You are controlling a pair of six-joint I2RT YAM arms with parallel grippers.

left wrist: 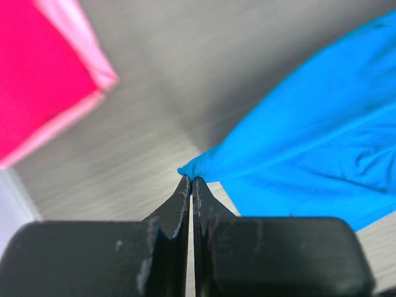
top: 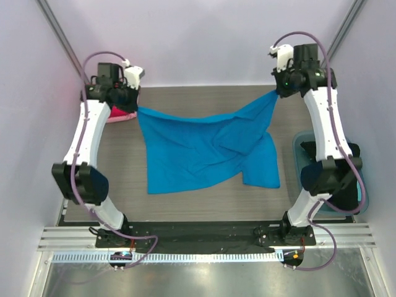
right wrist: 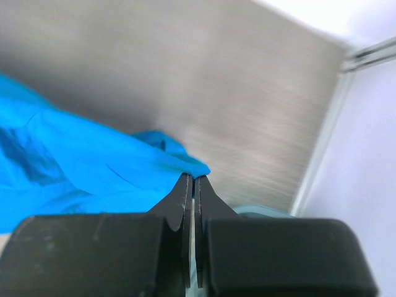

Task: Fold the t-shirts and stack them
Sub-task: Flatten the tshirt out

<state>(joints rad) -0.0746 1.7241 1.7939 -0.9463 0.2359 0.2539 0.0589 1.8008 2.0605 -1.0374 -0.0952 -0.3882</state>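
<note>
Right now I am pinching the blue t-shirt (top: 204,151) by two corners. My left gripper (left wrist: 190,179) is pressing its fingers together on one far corner, and my right gripper (right wrist: 190,178) is clamping the opposite far corner the same way. The cloth is stretching between them, sagging in the middle, and its lower part is lying rumpled on the table (top: 204,99). Just beside my left gripper, the red t-shirt (left wrist: 31,80) is resting on the pink t-shirt (left wrist: 80,43) at the table's far left. The blue tub (top: 299,148) is sitting at the right edge, partly under my right arm.
</note>
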